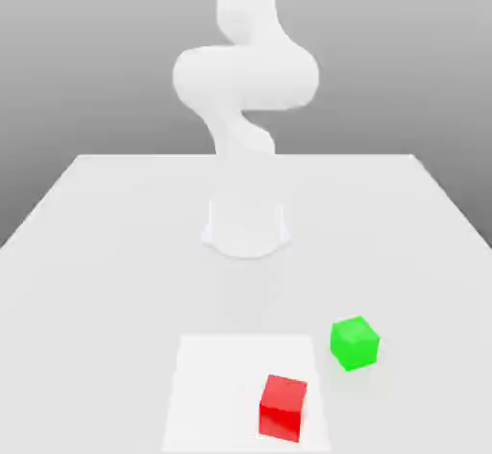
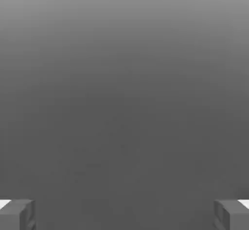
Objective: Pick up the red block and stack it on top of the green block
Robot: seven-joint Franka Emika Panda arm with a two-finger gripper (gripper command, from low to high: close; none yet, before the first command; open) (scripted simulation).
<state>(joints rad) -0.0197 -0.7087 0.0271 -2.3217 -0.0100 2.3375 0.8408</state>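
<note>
The red block (image 1: 283, 409) sits on the white table (image 1: 96, 250) near the front edge, a little to the exterior view's right of centre. The green block (image 1: 355, 342) stands on the table just behind it and further to the exterior view's right, with a small gap between the two. In the hand view my gripper (image 2: 124, 215) is open, its grey fingertips (image 2: 17, 215) far apart with nothing between them, facing plain grey background. Neither block is touched.
The arm's white base (image 1: 246, 226) stands at the middle of the table, and the arm (image 1: 245, 82) rises and bends above it, leaving the picture at the top. A brighter white square patch (image 1: 216, 394) lies under the red block.
</note>
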